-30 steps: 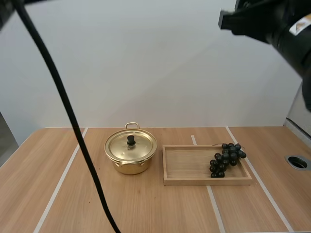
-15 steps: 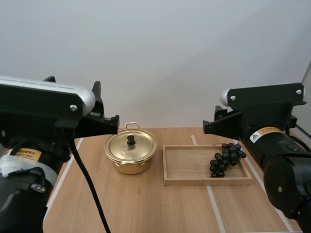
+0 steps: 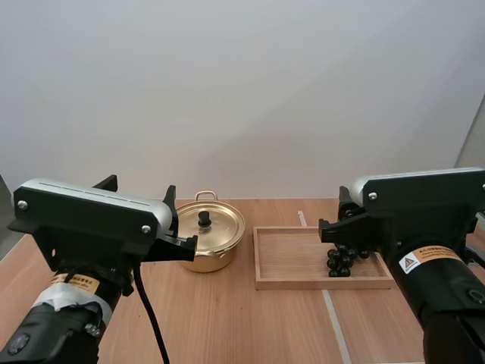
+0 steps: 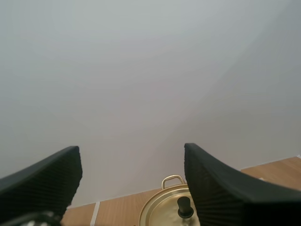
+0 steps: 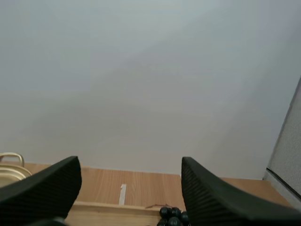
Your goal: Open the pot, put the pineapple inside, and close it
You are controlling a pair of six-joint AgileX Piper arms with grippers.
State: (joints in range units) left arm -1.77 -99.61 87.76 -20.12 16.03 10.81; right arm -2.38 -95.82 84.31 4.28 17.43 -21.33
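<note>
High view: both arms are sinking lower toward the table (image 3: pixel 227 318) than half a second ago. The left arm (image 3: pixel 91 220) is now masking the pot's near-left side, and the right arm (image 3: pixel 424 205) is covering the right end of the wooden tray (image 3: pixel 292 258). The pot (image 3: pixel 208 254) is sitting where it was, just left of the tray. Its lid (image 3: pixel 220 227) is still seated, with the black knob (image 3: pixel 204 218) pointing up. The fruit on hand is a bunch of dark grapes (image 3: pixel 339 262), not a pineapple. It is lying unmoved at the tray's right end, half hidden behind the right arm. I judge the approach is only starting, so lifting the lid is still the first step ahead.

Left wrist view: the left gripper (image 4: pixel 130 149) is holding its fingers wide apart with nothing between them. It is looking out over the golden lid, whose knob is showing close beside one finger.

Right wrist view: the right gripper (image 5: pixel 129 160) is likewise standing spread and empty. It is facing the tray, with the grapes just beyond its fingers and the pot's handle off to one side. The tray's low rim is likely the one thing this gripper is going to have to clear. Nothing seems to be blocking the knob.
</note>
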